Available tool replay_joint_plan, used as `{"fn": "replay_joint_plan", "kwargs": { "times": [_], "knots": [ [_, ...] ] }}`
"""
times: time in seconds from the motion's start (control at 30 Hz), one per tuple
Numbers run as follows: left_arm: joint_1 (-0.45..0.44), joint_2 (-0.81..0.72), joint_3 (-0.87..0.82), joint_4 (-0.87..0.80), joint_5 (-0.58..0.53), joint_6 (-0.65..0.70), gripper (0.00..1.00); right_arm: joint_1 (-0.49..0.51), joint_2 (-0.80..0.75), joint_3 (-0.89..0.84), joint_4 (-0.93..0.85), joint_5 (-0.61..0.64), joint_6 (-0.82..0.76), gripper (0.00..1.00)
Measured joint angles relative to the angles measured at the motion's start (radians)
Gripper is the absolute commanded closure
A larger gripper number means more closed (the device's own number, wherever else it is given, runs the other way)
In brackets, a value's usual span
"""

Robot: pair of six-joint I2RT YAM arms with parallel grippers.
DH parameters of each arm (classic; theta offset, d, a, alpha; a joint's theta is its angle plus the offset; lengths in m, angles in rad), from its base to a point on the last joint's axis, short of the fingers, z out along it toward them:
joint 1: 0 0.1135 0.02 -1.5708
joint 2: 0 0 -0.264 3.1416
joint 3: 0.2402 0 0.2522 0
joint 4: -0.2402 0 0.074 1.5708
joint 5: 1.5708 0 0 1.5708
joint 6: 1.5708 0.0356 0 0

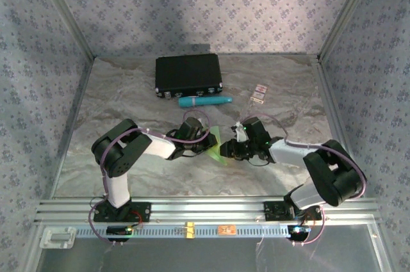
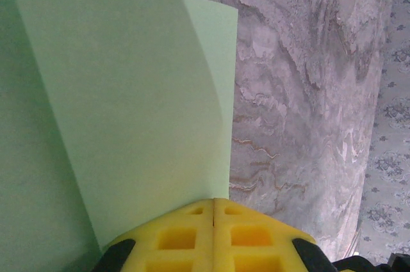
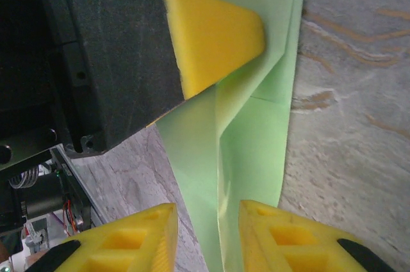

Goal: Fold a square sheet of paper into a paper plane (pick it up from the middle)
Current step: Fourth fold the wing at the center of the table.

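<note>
The pale green sheet of paper (image 1: 218, 143) is held up off the table between my two grippers, bent and folded into overlapping layers. My left gripper (image 2: 214, 203) is shut on the paper (image 2: 128, 93), which rises from its closed yellow jaws. In the right wrist view, the left gripper's yellow finger (image 3: 211, 32) presses on the paper (image 3: 256, 125). My right gripper (image 3: 206, 221) stands open, and a folded edge of the sheet runs down between its two yellow fingers without being pinched. From above, the left gripper (image 1: 204, 146) and right gripper (image 1: 229, 150) meet at the paper.
A black case (image 1: 188, 73) lies at the back of the marble table, with a teal tube (image 1: 204, 101) just in front of it. Two small cards (image 1: 259, 92) lie to the right. Patterned walls and metal posts close in the sides.
</note>
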State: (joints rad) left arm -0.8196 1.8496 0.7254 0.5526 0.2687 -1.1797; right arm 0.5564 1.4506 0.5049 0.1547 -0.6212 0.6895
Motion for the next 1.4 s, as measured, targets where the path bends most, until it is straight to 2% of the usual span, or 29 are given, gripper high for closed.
{"fn": "replay_joint_plan", "kwargs": {
  "times": [0.27,0.93,1.0,1.2,1.4],
  "knots": [
    [0.000,0.000,0.000,0.000,0.000,0.000,0.96,0.009,0.042,0.003,0.026,-0.004,0.012,0.84],
    [0.000,0.000,0.000,0.000,0.000,0.000,0.96,0.045,0.055,-0.070,0.079,-0.004,0.014,0.89],
    [0.000,0.000,0.000,0.000,0.000,0.000,0.96,0.045,0.055,-0.072,0.083,-0.004,0.015,0.94],
    [-0.001,0.000,0.000,0.000,0.000,0.000,0.96,0.050,0.047,-0.076,0.080,-0.004,0.018,0.89],
    [-0.001,0.000,0.000,0.000,0.000,0.000,0.96,0.054,0.013,-0.068,0.042,0.001,0.018,0.74]
  ]
}}
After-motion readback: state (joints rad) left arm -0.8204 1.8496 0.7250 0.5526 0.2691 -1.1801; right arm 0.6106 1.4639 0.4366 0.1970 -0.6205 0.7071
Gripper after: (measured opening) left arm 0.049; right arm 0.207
